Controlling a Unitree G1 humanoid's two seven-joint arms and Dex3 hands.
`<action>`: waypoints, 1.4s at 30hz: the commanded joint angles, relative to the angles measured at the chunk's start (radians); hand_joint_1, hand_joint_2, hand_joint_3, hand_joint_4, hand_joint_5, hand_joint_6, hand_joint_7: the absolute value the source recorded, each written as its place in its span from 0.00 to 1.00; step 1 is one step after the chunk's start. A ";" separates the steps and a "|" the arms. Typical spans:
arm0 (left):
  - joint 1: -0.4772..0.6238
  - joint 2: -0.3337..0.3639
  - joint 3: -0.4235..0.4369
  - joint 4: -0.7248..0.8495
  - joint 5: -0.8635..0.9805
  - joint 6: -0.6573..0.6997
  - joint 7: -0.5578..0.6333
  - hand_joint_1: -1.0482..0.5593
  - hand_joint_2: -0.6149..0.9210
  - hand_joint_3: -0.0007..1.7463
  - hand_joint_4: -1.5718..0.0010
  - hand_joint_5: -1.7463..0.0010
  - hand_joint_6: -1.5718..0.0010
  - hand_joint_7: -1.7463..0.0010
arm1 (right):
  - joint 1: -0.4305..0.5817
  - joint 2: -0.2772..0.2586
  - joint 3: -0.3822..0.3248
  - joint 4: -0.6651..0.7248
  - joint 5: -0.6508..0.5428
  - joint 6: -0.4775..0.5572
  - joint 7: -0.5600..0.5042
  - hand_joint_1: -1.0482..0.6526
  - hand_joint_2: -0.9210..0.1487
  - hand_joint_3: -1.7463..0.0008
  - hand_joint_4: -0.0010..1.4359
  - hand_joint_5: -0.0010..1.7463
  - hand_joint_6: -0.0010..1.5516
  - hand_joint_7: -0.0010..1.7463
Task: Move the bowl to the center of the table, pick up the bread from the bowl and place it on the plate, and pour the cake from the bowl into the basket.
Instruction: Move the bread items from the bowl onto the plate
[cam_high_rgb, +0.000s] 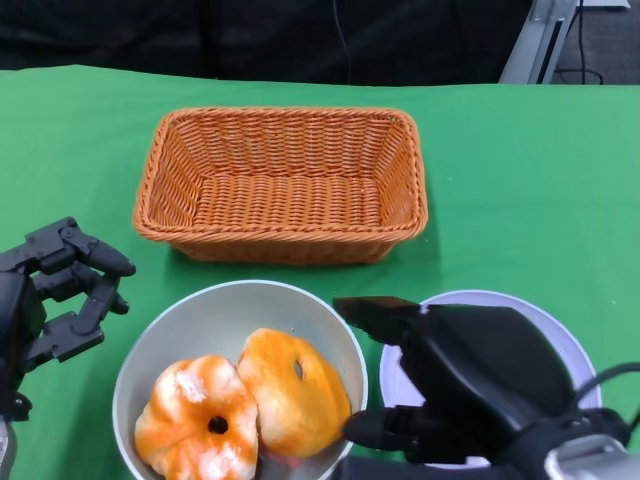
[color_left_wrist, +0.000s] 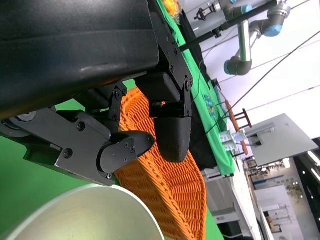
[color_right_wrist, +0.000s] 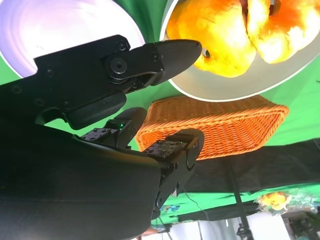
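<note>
A grey bowl (cam_high_rgb: 230, 295) sits at the near middle of the green table, in front of the orange wicker basket (cam_high_rgb: 285, 180). It holds a ring-shaped orange and white cake (cam_high_rgb: 198, 418) on the left and a rounded orange bread (cam_high_rgb: 293, 390) on the right. The white plate (cam_high_rgb: 560, 330) lies right of the bowl, largely covered by my right hand (cam_high_rgb: 470, 385). That hand's fingers are spread and reach to the bowl's right rim, with nothing held. In the right wrist view a fingertip (color_right_wrist: 175, 52) lies at the bowl's edge (color_right_wrist: 225, 87). My left hand (cam_high_rgb: 55, 290) hovers left of the bowl with fingers closed.
The basket is empty and stands just behind the bowl. Green cloth covers the table (cam_high_rgb: 520, 160), bare to the left and right of the basket. Beyond the table's far edge the left wrist view shows another robot arm (color_left_wrist: 250, 35) and stands.
</note>
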 joint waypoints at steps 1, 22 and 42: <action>-0.005 0.012 0.001 0.006 -0.004 -0.004 0.012 0.60 0.85 0.48 0.51 0.16 0.51 0.30 | 0.017 0.096 0.073 0.024 -0.040 0.000 -0.012 0.09 0.00 0.87 0.38 0.11 0.24 0.00; -0.012 0.017 -0.003 0.017 -0.023 -0.003 -0.009 0.61 0.85 0.49 0.51 0.14 0.52 0.29 | -0.028 0.115 0.114 0.063 0.003 0.027 0.088 0.07 0.00 0.82 0.40 0.07 0.21 0.00; 0.020 -0.008 -0.032 -0.043 0.006 0.000 0.034 0.58 0.85 0.47 0.51 0.14 0.52 0.29 | -0.063 0.083 0.137 0.139 0.030 0.029 0.154 0.06 0.00 0.79 0.33 0.01 0.18 0.00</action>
